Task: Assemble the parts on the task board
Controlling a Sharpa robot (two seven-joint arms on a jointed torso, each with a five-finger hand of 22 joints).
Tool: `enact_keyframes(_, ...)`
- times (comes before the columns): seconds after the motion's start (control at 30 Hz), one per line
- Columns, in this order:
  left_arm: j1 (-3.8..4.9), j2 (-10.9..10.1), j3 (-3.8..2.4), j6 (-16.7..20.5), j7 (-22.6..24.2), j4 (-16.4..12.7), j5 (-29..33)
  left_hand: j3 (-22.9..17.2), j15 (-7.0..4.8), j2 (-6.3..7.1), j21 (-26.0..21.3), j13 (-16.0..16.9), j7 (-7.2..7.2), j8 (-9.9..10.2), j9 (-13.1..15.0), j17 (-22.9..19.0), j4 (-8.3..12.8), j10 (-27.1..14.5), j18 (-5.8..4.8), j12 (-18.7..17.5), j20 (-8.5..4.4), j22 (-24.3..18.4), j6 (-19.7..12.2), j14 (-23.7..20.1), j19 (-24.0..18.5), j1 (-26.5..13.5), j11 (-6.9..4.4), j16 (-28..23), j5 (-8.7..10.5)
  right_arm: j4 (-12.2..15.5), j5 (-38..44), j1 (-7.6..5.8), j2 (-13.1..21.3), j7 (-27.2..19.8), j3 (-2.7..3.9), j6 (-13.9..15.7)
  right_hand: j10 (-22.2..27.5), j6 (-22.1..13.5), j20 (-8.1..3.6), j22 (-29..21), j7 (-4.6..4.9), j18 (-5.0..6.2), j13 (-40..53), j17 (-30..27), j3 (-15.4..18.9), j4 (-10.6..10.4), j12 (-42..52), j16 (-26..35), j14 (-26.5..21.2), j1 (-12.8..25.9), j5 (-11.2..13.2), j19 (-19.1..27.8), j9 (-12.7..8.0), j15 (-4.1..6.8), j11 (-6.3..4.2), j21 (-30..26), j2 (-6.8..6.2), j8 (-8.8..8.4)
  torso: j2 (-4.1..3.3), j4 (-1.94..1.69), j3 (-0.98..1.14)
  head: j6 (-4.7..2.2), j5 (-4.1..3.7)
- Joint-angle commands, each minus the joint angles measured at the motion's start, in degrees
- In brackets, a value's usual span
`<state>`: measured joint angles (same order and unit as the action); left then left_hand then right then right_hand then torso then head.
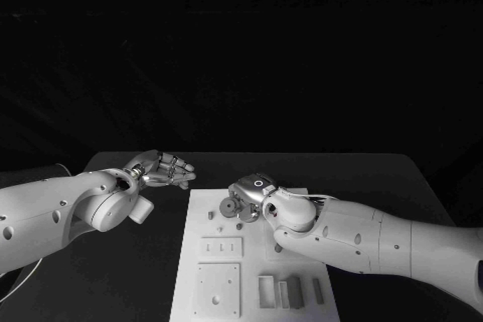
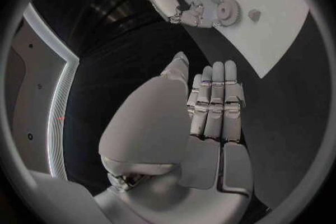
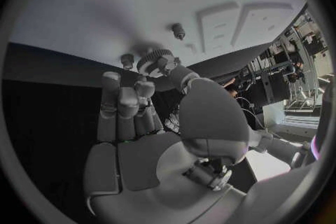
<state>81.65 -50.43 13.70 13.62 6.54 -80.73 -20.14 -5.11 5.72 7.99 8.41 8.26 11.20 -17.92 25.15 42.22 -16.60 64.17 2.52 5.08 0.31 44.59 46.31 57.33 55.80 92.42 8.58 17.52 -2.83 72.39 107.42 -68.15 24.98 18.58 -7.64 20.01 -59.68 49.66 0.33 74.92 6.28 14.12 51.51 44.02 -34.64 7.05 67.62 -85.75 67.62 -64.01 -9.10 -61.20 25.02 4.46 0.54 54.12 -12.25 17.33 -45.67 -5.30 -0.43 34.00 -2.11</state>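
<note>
— What's hard to make out here?

— Mostly the gear [image 1: 229,209]. In the head view the right robot hand [image 1: 254,193] sits over the far end of the task board [image 1: 197,246], covering part of it. The right wrist view is clearer: its fingertips [image 3: 168,65] close on the toothed gear's edge, right at the board's surface.

— So it's gripping it?

— Yes, pinched at the rim. Whether the gear is seated on something or merely touching the board, I cannot tell. Two small pegs [image 3: 178,31] stand on the board just beside it.

— And the other one?

— The left robot hand [image 1: 161,170] hovers over the dark tabletop [image 1: 131,266], apart from the board's far left corner; fingers loosely curled, nothing in them. From its own wrist they lie straight, side by side.

— The rest of the board?

— Raised white plates [image 1: 220,288] with small holes in the middle, slotted blocks [image 1: 289,292] at the near right corner — clear of the right arm. Beyond the tabletop, blackness.
</note>
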Motion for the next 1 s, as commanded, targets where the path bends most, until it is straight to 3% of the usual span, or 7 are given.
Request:
enact_keyframes(0.03, 0.11, 0.0, -0.04, -0.5, 0.5, -0.2, -0.1, -0.3, 0.09, 0.35, -0.3, 0.1, 0.13, 0.4, 0.1, 0.1, 0.0, -0.3, 0.89, -0.2, -0.19, 0.1, -0.4, 0.3, 0.3, -0.4, 0.04, -0.3, 0.00, -0.2, 0.1, 0.04, 0.0, -0.6, -0.01, -1.3, 2.3, 3.7, -0.27, 1.0, 1.48, 0.88, -0.1, 0.1, 0.1, 0.4, 0.4, 0.0, 0.3, -0.2, -0.1, 0.0, 0.1, 0.02, 0.87, 0.0, 0.74, 0.25, 0.02, -0.02, -0.05, -0.01, -0.02)
enact_keyframes(1.0, 0.11, -0.1, -0.04, -0.5, 0.5, -0.2, -0.1, -0.3, 0.09, 0.40, -0.3, 0.1, 0.13, 0.4, 0.1, 0.1, 0.0, -0.3, 0.89, -0.2, -0.19, 0.1, -0.5, 0.3, 0.4, -0.4, 0.04, -0.4, 0.00, -0.8, 0.0, 0.04, 0.7, -0.6, -0.14, -2.3, 2.2, 4.5, -0.25, 1.1, 1.22, 0.88, -0.2, 0.1, 0.4, 1.5, 0.4, 0.0, 0.2, -0.2, -0.1, 0.2, 0.2, 0.21, 0.63, 0.0, 1.51, 0.71, -0.02, 0.07, 0.10, -0.08, -0.17)
